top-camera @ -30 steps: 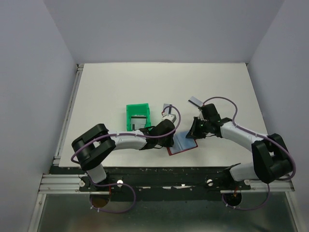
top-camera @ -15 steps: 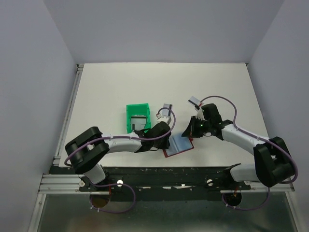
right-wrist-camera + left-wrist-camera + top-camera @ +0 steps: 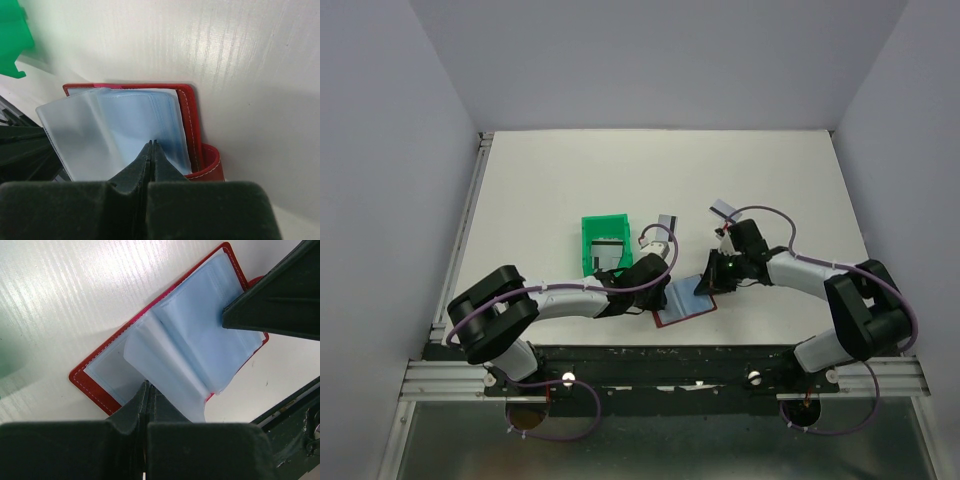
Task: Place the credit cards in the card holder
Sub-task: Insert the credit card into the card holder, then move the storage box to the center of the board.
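Card holder [image 3: 678, 306] is laid open just beside the table's [image 3: 770, 180] near edge. One clear sleeve is pinched in the left gripper's [image 3: 148, 390] closed jaws, and the right gripper's [image 3: 151, 146] jaws are held together at the sleeve stack. Farther back, credit cards [image 3: 667, 221] are seen beside and inside the green tray [image 3: 590, 225].

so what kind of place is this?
Probably a lab robot cell: plain grey walls enclose a white table, the left arm and right arm mount on a metal rail, with props like a green tray and card holder.
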Tool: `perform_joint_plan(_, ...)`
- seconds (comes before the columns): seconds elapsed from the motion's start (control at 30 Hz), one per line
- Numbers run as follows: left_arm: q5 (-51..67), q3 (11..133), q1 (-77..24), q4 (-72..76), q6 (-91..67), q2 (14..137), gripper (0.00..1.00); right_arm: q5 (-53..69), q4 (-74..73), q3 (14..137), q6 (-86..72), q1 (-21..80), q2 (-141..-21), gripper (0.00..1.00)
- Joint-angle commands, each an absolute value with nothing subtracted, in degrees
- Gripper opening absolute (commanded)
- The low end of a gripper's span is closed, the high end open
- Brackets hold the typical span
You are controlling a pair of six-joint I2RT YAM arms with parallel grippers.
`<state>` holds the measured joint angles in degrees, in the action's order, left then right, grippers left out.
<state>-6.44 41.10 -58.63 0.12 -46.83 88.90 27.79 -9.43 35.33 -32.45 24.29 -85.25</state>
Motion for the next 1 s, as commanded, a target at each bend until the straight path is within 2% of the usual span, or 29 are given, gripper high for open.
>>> perform_joint_plan(0.0, -8.3, 39.6, -58.9, -4.1, -46.9, 89.8, 0.01, 18.8, -15.7, 37.3, -31.9, 25.0, -84.9, 0.04)
perform_joint_plan(0.13, -9.2, 40.5, -58.9, -5.4, -46.1, 89.1, 0.01, 9.8, -21.5, 38.2, -33.8, 25.0, -81.9, 0.0)
perform_joint_plan(0.37, -14.1, 41.0, -58.9, -11.9, -46.0, 82.7, 0.01, 5.2, -25.1, 36.7, -37.4, 25.0, -76.3, 0.0)
perform_joint_plan(0.5, -16.8, 40.5, -58.8, -15.9, -46.2, 78.1, 0.01, 5.4, -24.6, 35.7, -38.1, 25.0, -71.9, 0.0)
perform_joint_plan(0.63, -17.3, 39.1, -58.9, -17.0, -46.5, 74.7, 0.02, 11.8, -18.4, 33.9, -36.5, 25.0, -67.5, 0.0)
perform_joint_plan(0.97, -14.0, 34.3, -59.0, -13.2, -51.6, 79.9, 0.01, 11.8, -18.3, 35.3, -36.8, 25.0, -66.2, 0.01)
